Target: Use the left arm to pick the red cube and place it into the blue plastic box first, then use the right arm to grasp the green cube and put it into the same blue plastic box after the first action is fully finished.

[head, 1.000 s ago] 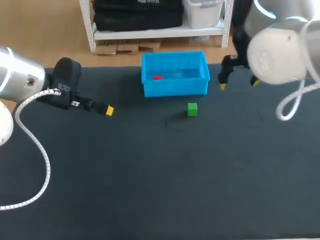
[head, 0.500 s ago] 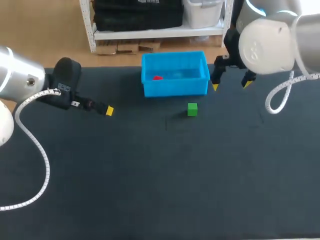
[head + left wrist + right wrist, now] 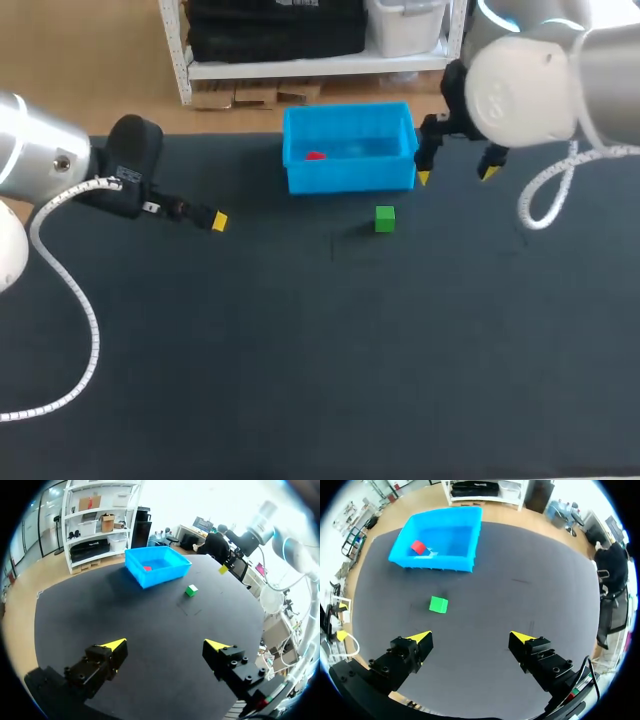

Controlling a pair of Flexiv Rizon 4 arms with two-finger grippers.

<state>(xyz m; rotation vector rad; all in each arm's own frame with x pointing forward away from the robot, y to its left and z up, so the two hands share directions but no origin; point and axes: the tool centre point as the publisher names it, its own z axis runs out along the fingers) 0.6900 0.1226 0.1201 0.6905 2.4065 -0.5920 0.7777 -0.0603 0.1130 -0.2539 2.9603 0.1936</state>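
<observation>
Ahead of right claw (image 3: 470, 636), untouched: green cube (image 3: 438, 604).

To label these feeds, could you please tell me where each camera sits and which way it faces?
Head view: fixed above, behind the robot, looking down on the table; left arm and right arm enter from the sides.
Left wrist view: on that wrist, facing across the table toward the blue box; own open jaws show.
Right wrist view: on that wrist, facing down at the green cube; own open jaws show.
Shared: all show the red cube inside the box.
</observation>
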